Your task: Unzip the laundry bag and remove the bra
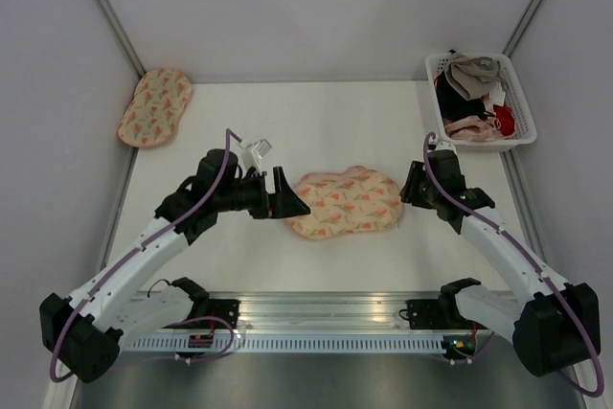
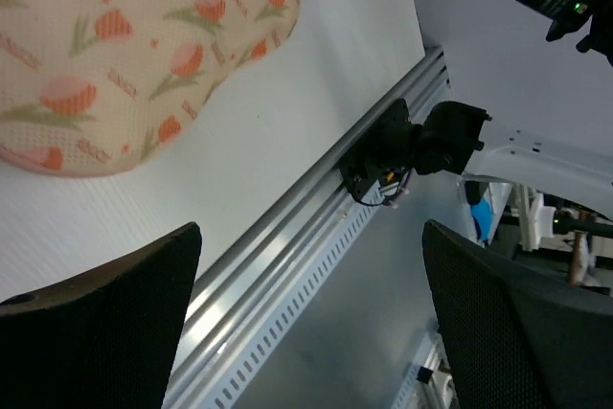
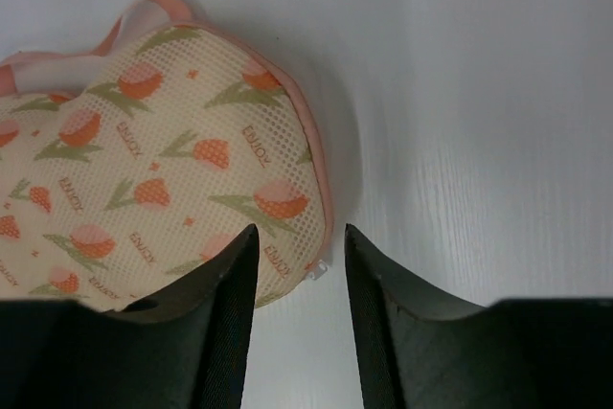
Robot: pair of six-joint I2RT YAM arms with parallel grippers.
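Observation:
The laundry bag [image 1: 345,203] lies flat at mid-table, a cream-peach pouch with orange tulip print and a pink zip edge; its zip looks closed. My right gripper [image 1: 407,191] sits at its right end. In the right wrist view the jaws [image 3: 300,232] stand narrowly apart over the bag's [image 3: 144,170] pink rim, with a small clear zip pull [image 3: 321,270] between them, untouched. My left gripper [image 1: 290,200] hovers at the bag's left end, turned on its side. It is wide open and empty [image 2: 311,232], with the bag [image 2: 124,45] off to one side. The bra is hidden.
A second, identical pouch [image 1: 155,105] lies at the table's far left against the wall. A white plastic basket [image 1: 512,93] at the far right holds beige-grey, pink and red garments. The metal base rail [image 1: 316,318] runs along the near edge.

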